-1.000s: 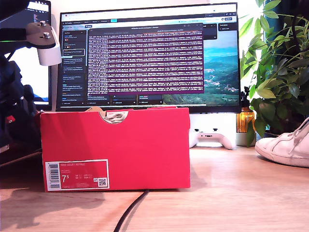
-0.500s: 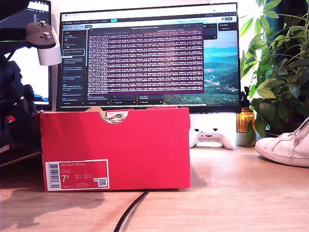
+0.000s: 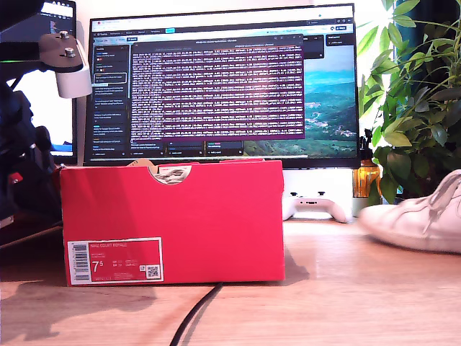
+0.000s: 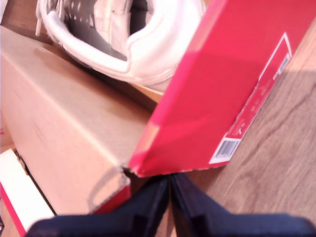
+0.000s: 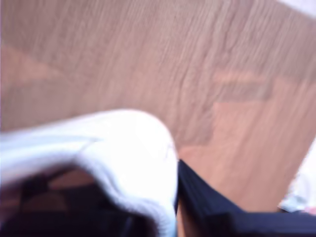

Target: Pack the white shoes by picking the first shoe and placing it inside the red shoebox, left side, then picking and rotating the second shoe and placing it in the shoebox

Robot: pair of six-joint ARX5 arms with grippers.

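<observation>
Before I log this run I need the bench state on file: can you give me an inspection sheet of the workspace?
Surface: wooden desk, bare in front of the box.
Job's things: red shoebox upright, label facing the camera; one white shoe lies inside it; second shoe at the exterior view's right, blurred.
Clutter: white game controller behind the box.
Grippers: my first gripper shut, empty, at the box's corner; my second gripper closed on the second shoe's collar.
Cables: one black cable runs from under the box toward the camera.
Surroundings: monitor showing terminal text, leafy plant, amber bottle.
</observation>
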